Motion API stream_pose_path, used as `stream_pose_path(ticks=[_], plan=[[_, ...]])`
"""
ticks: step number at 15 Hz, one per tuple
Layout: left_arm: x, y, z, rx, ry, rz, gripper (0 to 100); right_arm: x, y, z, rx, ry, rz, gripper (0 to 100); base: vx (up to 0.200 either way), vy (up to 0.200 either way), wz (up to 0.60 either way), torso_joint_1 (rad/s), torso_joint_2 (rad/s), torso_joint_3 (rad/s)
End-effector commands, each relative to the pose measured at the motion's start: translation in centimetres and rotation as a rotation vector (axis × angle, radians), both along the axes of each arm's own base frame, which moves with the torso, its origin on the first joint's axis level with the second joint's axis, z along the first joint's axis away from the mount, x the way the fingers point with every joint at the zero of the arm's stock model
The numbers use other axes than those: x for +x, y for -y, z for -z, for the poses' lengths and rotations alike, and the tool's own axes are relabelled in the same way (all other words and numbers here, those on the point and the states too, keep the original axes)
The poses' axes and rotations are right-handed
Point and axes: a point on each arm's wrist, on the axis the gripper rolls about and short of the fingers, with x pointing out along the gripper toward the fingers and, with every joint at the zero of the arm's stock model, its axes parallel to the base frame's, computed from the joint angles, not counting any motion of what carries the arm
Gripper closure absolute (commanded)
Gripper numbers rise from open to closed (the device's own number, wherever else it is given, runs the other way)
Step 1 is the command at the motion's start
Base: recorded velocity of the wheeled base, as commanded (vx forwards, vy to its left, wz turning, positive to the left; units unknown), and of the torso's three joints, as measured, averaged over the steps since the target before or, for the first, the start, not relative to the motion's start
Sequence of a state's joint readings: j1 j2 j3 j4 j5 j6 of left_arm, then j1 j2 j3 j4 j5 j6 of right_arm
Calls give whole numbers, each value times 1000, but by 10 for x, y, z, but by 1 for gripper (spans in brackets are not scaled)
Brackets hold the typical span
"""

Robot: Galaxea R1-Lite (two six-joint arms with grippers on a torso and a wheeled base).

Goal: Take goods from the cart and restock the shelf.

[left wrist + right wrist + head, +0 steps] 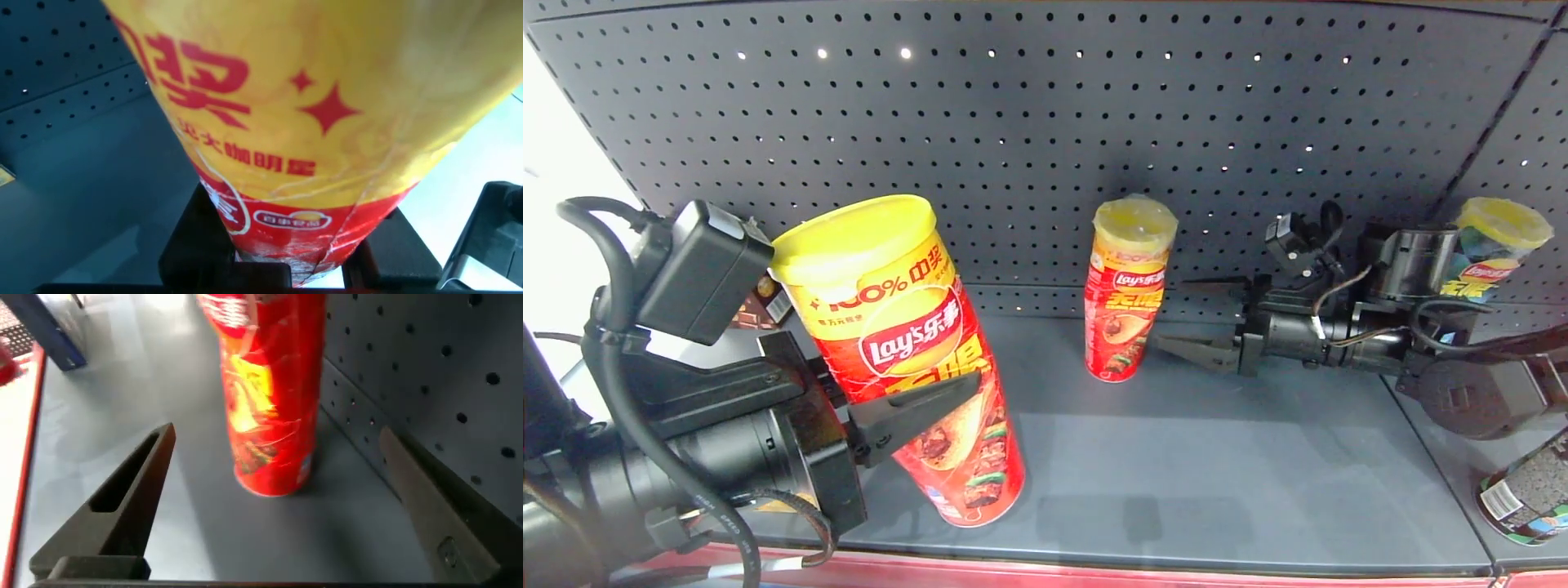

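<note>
Clamped at mid-body between left gripper (943, 390) fingers: large chip can (890, 327), tilted, glossy red-and-yellow cylinder, yellow plastic lid, base near front of grey shelf (1217, 457). Stood upright farther back by perforated pegboard (1045, 122): smaller matching can (1125, 302), just ahead of right gripper (1176, 314), fingers spread wide, touching nothing.

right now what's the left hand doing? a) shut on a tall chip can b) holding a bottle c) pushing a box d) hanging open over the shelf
A: the left hand is closed around the tall chip can, which leans tilted over the front of the shelf; the right hand stands open beside the smaller can.
</note>
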State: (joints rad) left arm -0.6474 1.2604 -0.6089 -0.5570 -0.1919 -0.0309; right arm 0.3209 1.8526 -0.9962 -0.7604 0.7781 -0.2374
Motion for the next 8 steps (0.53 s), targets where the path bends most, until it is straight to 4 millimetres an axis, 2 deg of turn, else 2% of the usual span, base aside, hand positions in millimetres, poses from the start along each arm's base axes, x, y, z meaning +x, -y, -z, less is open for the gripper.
stream_pose_path(ticks=[1,3,8], plan=[[0,0,0,1,0,0,100,17,-7,8,-1,-5,-9,0,0,0,0,0,0,0],[0,0,0,-1,2,0,100,21,-13,10,-1,-4,-24,0,0,0,0,0,0,0],[-1,-1,0,-1,2,0,100,10,-27,10,-5,-11,-67,0,0,0,0,0,0,0]])
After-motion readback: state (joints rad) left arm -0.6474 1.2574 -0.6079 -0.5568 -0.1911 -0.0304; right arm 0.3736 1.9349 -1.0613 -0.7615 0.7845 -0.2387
